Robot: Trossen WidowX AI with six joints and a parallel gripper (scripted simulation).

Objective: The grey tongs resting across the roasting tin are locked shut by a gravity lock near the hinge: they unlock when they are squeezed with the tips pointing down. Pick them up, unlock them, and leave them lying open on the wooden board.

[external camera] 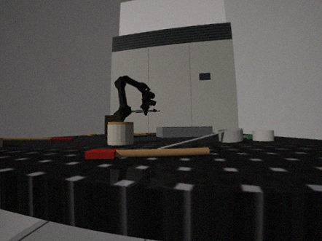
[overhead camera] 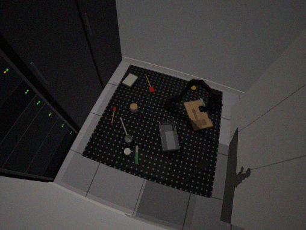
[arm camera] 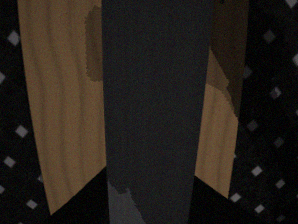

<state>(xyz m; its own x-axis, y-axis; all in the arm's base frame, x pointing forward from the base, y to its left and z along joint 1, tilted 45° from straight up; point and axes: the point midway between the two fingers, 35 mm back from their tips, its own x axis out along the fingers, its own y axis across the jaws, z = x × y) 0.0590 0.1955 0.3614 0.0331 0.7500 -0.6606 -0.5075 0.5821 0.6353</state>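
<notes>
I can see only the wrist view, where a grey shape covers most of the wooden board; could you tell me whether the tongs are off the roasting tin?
Observer: Yes. In the top view nothing lies across the roasting tin.
Operator: Does the claw have them?
Observer: The claw is shut on the tongs, which lie roughly level in the air.
Operator: Where is it above the board?
Observer: Over the wooden board at the end nearest the arm's base.

Dim light fills the room. A black mat with white dots (overhead camera: 150,168) covers a floor of pale grey tiles (overhead camera: 117,189). Tall dark cabinets (overhead camera: 60,45) stand at ten o'clock in the top view, with small green and amber lights (overhead camera: 38,102) at nine. A plain grey wall closes twelve o'clock, and a tall grey panelled unit three.
</notes>
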